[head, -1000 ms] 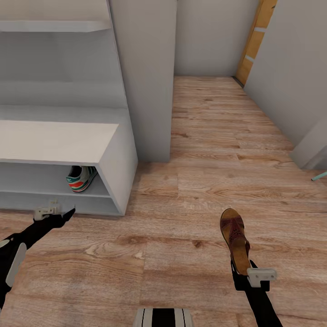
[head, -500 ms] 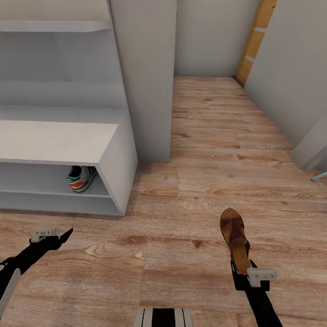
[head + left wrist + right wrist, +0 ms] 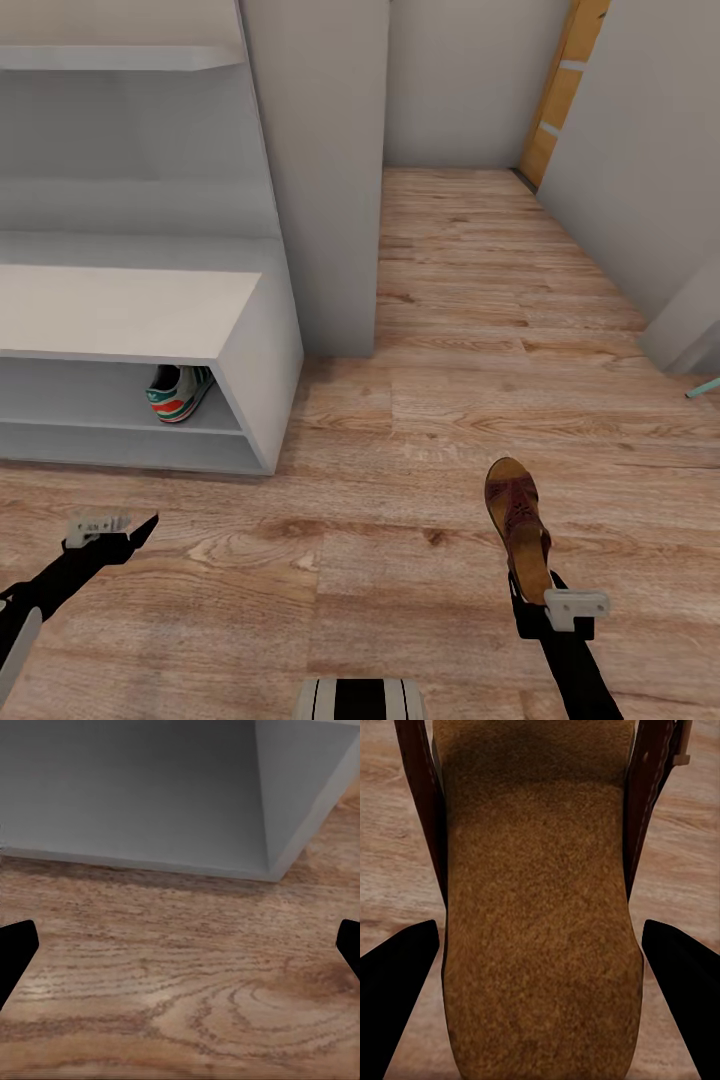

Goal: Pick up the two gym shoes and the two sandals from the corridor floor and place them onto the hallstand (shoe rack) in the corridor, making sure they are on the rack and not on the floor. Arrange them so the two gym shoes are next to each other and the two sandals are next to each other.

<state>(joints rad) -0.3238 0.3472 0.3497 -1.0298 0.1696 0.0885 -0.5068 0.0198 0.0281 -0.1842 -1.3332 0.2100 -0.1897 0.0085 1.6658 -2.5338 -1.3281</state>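
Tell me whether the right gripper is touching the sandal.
Touching. In the right wrist view, each finger of the right gripper meets a side of the sandal; the jaws are closed on its heel end.

The head view looks steeply down over the warm brown wood-plank floor (image 3: 430,400), pale grey bench-like shoe rack (image 3: 130,310) at upper left. The left wrist view sits low, facing that rack's base (image 3: 150,795). The right wrist view is close above the dark brown strapped sandal (image 3: 536,922), which the head view shows at lower right (image 3: 518,525).
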